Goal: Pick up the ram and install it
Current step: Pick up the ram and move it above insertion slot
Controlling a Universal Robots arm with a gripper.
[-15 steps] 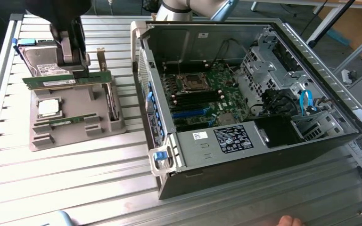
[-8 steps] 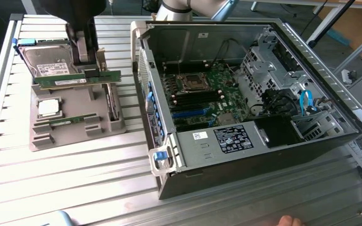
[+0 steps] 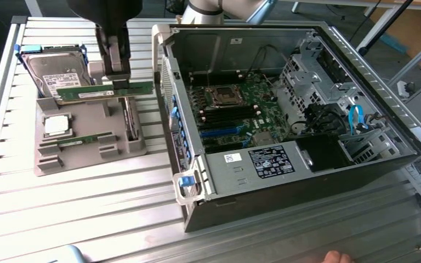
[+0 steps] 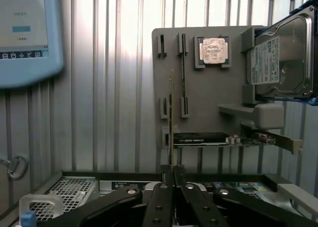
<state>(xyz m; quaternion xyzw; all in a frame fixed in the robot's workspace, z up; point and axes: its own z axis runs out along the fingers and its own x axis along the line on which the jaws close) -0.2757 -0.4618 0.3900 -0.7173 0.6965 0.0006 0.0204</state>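
Fingers (image 3: 117, 68) clamped on ram (image 3: 86, 93), held over grey tray (image 3: 86, 118)

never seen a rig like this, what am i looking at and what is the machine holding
It is one robot arm with gripping jaws. One picture comes from a camera off the arm, the other from a camera on its wrist. The jaws are shut on a ram stick, held above a gray parts tray. The tray carries a processor chip, a hard drive and an expansion card. Next to it lies an open computer case.
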